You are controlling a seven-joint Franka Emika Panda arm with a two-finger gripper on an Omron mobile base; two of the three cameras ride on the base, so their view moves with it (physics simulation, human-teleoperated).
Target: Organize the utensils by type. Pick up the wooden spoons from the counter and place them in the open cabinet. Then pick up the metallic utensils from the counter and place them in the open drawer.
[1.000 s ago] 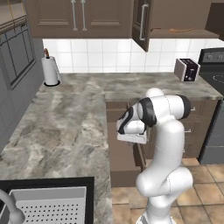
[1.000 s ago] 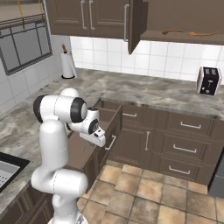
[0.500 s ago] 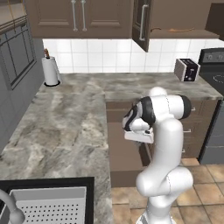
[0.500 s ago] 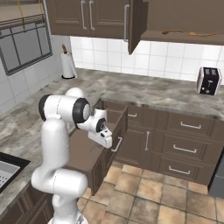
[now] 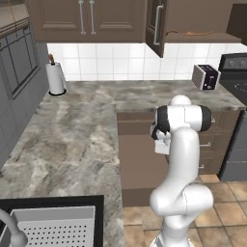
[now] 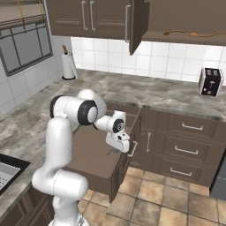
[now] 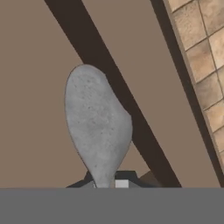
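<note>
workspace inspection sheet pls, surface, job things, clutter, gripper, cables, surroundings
surface: grey veined stone counter, no utensils seen on it.
job's things: two wooden spoons lie on the shelf of the open cabinet; a grey metal spoon is held over the open drawer, whose floor looks bare.
clutter: paper towel roll and toaster at the back of the counter.
grippers: gripper shut on the grey metal spoon, bowl end pointing away from the hand.
cables: nothing seen.
surroundings: sink near the base, white tiled wall, window, dark stove past the toaster, tiled floor.
</note>
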